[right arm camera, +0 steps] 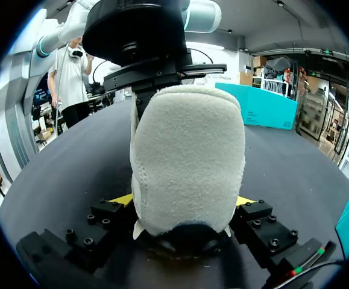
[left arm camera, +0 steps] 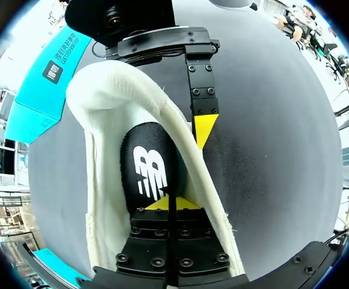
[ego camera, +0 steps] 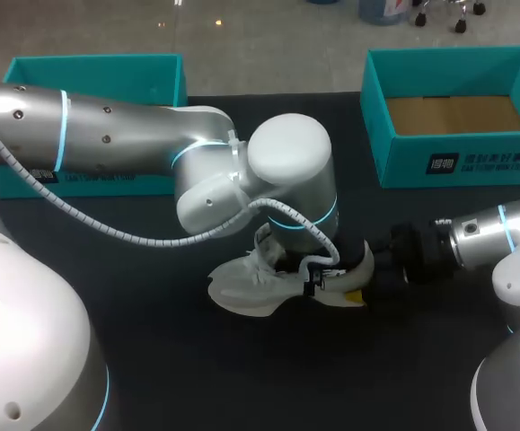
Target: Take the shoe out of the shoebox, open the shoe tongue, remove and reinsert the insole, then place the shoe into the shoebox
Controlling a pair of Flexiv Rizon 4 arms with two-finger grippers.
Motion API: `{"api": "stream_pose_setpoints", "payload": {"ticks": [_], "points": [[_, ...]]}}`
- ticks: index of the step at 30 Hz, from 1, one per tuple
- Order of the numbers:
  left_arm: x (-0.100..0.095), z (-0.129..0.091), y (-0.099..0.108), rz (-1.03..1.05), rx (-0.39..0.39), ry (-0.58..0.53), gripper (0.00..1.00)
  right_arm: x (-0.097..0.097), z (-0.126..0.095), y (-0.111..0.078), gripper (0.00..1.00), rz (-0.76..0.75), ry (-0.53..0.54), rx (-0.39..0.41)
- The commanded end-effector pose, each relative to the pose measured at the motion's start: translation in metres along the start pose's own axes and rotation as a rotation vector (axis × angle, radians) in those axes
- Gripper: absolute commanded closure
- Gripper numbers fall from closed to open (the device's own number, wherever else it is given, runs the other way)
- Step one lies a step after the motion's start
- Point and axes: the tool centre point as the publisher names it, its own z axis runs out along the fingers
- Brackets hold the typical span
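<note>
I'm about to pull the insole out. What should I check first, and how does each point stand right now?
1. Right gripper shut on shoe heel: ok.
2. Shoe out of shoebox: ok.
3. Insole lying in the shoe: ok.
4. Left gripper down inside the shoe, at the insole's heel end: ok.
5. Left gripper's hold on the insole: cannot tell.
6. The shoebox open and empty for the return: ok.

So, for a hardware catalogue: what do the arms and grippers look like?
The left arm and right arm are silver-grey with cyan joint rings; a white spiral cable follows the left one. The left gripper and right gripper are black, bolted, yellow-tipped.
</note>
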Motion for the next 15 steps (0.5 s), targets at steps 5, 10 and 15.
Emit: {"api": "stream_pose_setpoints", "payload": {"ticks": [5, 10, 15], "points": [[-0.003, -0.022, 0.008, 0.002, 0.045, -0.011, 1.0, 0.0, 0.001, -0.002, 1.0, 0.0, -0.001, 0.002], [-0.005, -0.034, 0.011, 0.004, 0.1, 0.024, 1.0, 0.0, 0.001, -0.002, 1.0, 0.0, -0.001, 0.002], [-0.007, -0.043, 0.017, -0.007, 0.14, 0.062, 1.0, 0.0, 0.001, -0.002, 1.0, 0.0, -0.001, 0.002]]}}
